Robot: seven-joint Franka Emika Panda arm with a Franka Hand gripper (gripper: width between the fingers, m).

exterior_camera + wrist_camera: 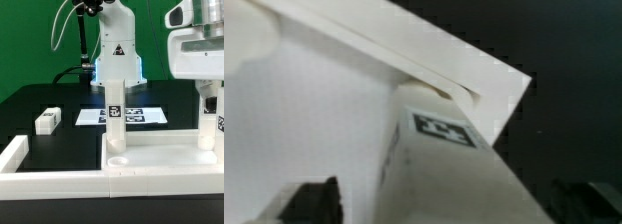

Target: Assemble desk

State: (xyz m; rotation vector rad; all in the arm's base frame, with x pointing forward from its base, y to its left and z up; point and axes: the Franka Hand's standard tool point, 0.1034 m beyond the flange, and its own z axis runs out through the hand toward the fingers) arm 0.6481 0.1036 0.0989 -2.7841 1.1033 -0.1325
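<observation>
Arm reached down at the exterior view's right edge, wrist vertical, gripper [207, 103] over an upright leg [211, 128] at the desk panel's [160, 158] corner. Wrist view only: the dark fingers [313, 200] stood wide on either side of that tagged leg [446, 140] where it met the panel's rim [420, 55]; contact not discernible, so grip cannot be told. Exterior view only: a second leg [117, 105] upright in the panel's other far corner, a third leg [47, 121] lying on the black tabletop [40, 100] well to the left, the marker board [140, 116] behind. Count: one panel, four legs.
</observation>
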